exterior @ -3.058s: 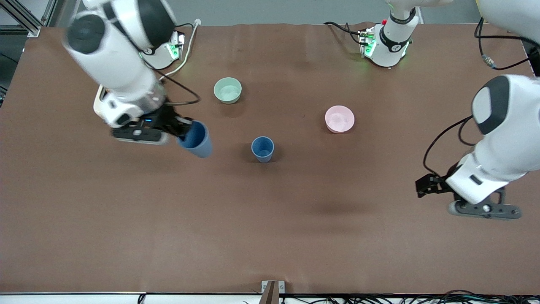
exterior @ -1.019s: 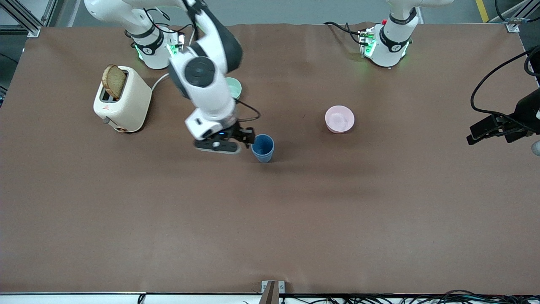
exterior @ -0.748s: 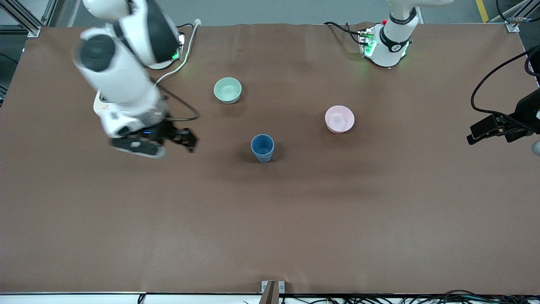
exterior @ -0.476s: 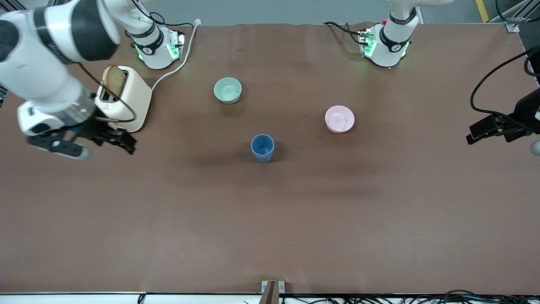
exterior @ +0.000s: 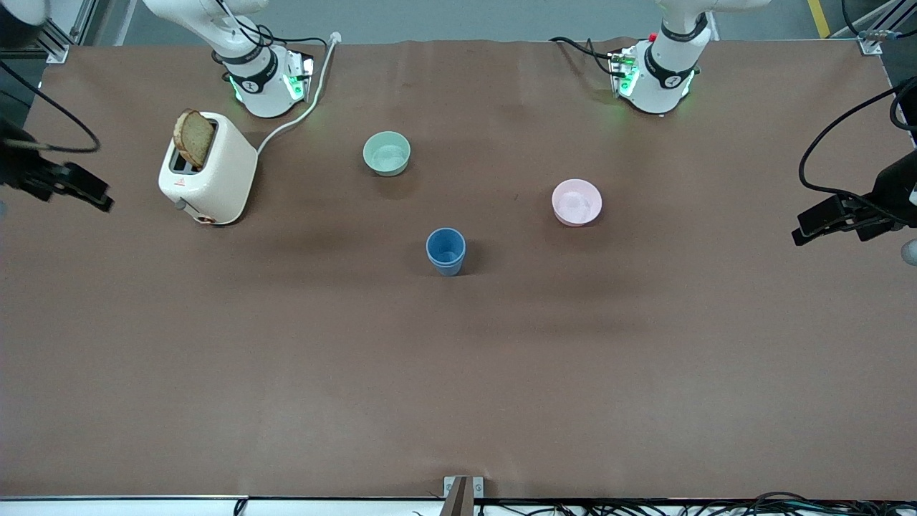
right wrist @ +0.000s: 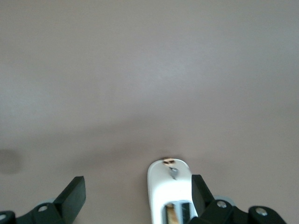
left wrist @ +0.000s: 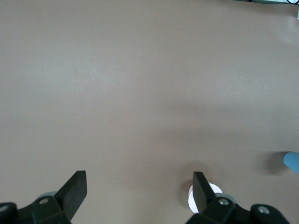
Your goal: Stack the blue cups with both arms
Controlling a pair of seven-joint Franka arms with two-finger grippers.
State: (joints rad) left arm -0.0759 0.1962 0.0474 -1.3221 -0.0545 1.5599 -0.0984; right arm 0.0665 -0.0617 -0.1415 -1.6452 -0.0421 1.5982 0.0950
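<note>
Right gripper [exterior: 68, 183] hangs over table edge at right arm's end, beside cream two-slot toaster [exterior: 208, 175] with brown bread slice [exterior: 192, 137]; fingers spread wide, empty. Mint-green bowl [exterior: 387, 153] farther from camera. Matte blue tapered cups [exterior: 445, 251] stand mid-table, seemingly nested as one, well apart from both grippers. Pink bowl [exterior: 577, 202] nearby. Left gripper [exterior: 831, 218] over left arm's end, waiting, wide and empty. Left wrist view alone catches blue sliver at frame edge; right wrist view shows toaster top.
</note>
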